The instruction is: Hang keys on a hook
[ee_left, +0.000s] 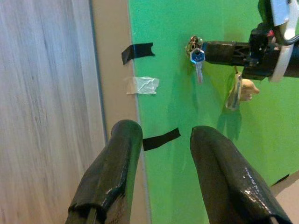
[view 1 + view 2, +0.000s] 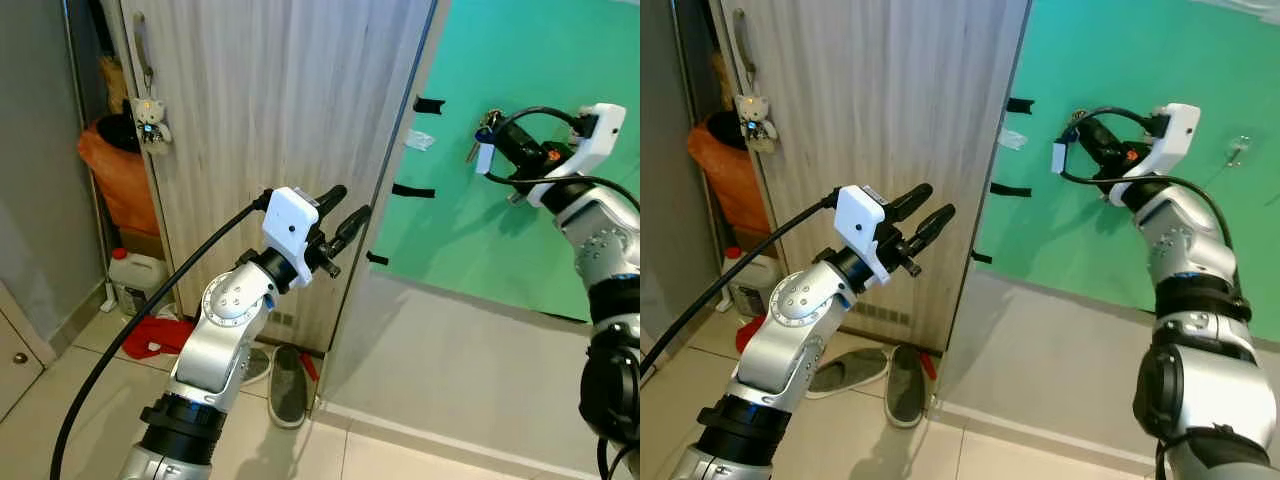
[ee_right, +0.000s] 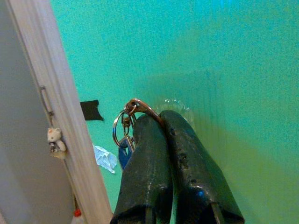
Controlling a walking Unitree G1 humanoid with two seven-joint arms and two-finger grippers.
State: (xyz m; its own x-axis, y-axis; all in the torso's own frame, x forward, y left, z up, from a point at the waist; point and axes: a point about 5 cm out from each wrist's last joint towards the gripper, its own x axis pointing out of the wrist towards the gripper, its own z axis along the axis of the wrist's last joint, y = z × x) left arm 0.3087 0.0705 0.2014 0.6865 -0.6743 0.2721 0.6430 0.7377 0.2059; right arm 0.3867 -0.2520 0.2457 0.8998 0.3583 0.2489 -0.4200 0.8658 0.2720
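Head stereo pair looking down-forward, wrist views close along tools, all sharing green wall

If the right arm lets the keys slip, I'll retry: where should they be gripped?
Probably at the metal ring on top, as the right gripper pinches it now, fingers shut from the room side. The blue key hangs freely below, so the ring's loop stays open for a hook.
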